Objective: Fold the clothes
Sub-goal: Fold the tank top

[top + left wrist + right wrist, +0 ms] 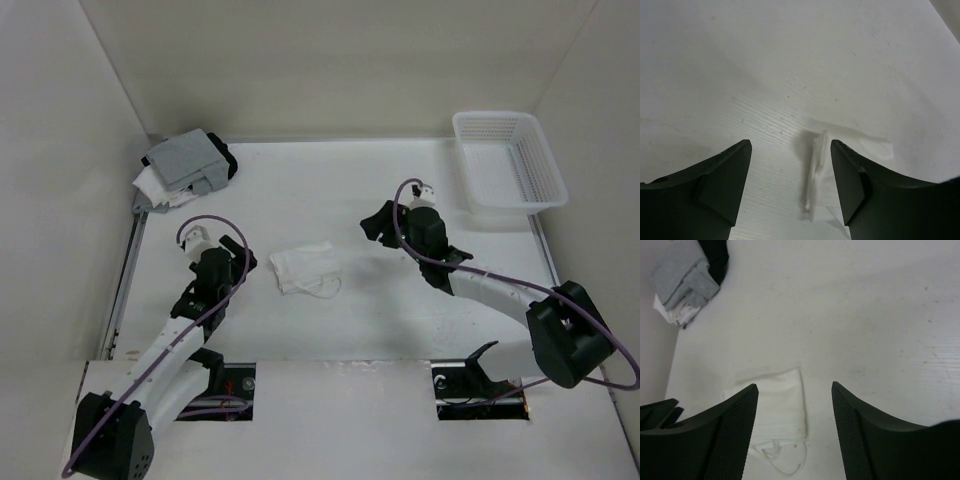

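Clothes (305, 268) folded on table (400, 320) — plain white, L claw (790, 145) & R claw (795, 385) spread apart

No writing, label, brand, number or sign can be read in any view. The white tank top (303, 268) shows only plain fabric. The folded garment stack (185, 165) shows only grey, white and black cloth, and the white plastic basket (500, 212) carries no legible marking.
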